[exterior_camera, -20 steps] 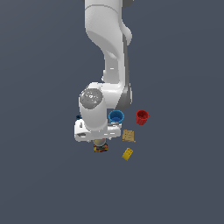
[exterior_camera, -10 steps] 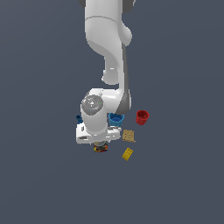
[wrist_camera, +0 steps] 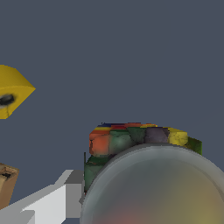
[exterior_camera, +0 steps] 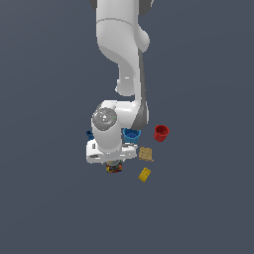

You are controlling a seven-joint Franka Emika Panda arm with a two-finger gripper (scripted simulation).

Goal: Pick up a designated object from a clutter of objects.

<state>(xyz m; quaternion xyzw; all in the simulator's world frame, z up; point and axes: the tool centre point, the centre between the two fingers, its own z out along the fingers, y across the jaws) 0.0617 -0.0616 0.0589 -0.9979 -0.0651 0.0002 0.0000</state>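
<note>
- Since a second ago your arm has dropped lower over the jar.
- Jar upright, lid facing the wrist.
- Gripper points straight down; you cannot tell its jaw state.

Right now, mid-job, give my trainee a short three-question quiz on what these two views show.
1. True or false: the red cup lies tipped on its side.
2. In the exterior view, which item is farthest toward the view's right: (a) the blue cup, (b) the red cup, (c) the yellow block?
3. What is the arm's tool positioned directly over?

Key:
1. False; it stands upright with its opening up.
2. (b).
3. The multicoloured jar, whose grey lid fills much of the wrist view. Whether the tool has closed on it cannot be told.
</note>
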